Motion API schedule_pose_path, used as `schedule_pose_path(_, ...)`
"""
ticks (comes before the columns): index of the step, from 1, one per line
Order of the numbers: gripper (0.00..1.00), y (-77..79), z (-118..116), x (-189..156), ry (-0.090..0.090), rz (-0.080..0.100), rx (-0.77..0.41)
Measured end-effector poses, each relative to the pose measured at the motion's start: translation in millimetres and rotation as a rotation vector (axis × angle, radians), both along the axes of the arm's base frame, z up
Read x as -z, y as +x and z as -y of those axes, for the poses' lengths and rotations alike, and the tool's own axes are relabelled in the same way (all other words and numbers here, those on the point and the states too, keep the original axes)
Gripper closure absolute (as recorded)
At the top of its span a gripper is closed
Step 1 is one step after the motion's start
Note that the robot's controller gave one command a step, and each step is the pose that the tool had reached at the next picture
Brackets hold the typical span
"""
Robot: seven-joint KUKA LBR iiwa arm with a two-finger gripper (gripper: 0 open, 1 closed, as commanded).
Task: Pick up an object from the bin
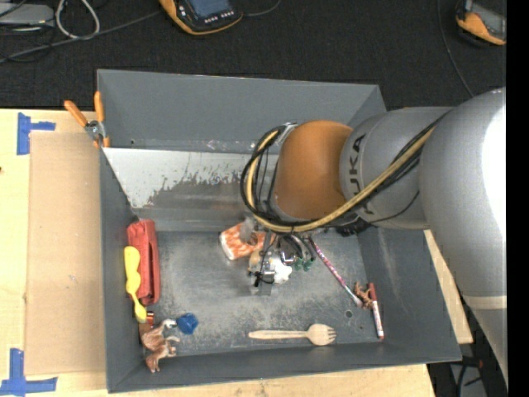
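Gripper [264, 279] down at mid-floor of grey metal bin [248, 122], under the arm's orange cover; apart or together, cannot tell. Nothing seen lifted; pick judged not yet made. Just beside it, nearest candidate: one crumpled orange-and-white wrapper [238, 242]. Further out: one thin pink stick [335, 275], one pale wooden spork [293, 334]. Far along the left wall: one small blue block [187, 323], one brown toy figure [155, 344], one long yellow strip [132, 281], one long red strip [148, 255].

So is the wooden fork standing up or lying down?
Lying down: the wooden fork lies flat on the floor of the bin, its whole length showing, prongs toward the right.
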State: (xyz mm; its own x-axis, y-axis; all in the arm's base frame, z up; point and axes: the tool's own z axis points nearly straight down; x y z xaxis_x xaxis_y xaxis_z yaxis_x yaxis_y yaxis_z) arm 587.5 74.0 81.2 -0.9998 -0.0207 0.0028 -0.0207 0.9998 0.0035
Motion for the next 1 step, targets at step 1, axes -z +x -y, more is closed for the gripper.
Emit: schedule_pose_path(1, 1.0, 20.0, 7.4, 10.3, 0.0, 0.0, -0.052)
